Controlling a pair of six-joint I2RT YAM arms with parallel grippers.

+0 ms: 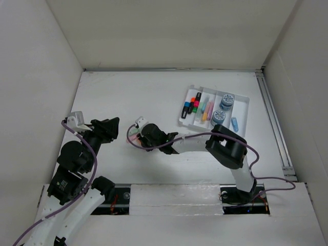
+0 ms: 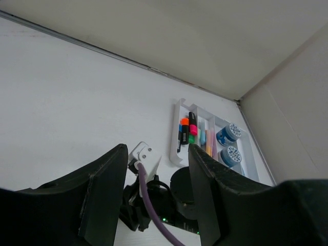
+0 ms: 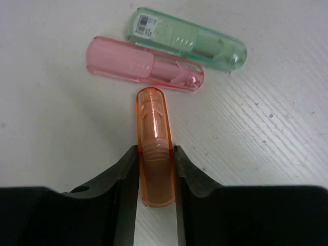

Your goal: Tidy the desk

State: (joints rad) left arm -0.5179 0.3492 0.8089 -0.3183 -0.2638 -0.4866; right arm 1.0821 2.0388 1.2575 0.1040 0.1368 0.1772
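The white desk [image 1: 128,97] holds three translucent capsule-shaped tubes left of centre. In the right wrist view an orange tube [image 3: 152,123] lies on the desk between my right gripper's [image 3: 156,151] jaws, which are shut on its lower half. A pink tube [image 3: 143,70] and a green tube [image 3: 189,43] lie side by side just beyond its tip. From above, my right gripper [image 1: 134,134] is low over these tubes. My left gripper [image 1: 114,124] hovers open and empty just left of it, and in its own view [image 2: 158,148] it looks over the right wrist.
A white compartment tray [image 1: 242,114] at the right back holds highlighters [image 1: 191,106], pastel tubes [image 1: 206,110], two blue tape rolls [image 1: 227,101] and a blue tube [image 1: 234,123]. A metal rail [image 1: 274,123] runs along the right edge. White walls border the desk.
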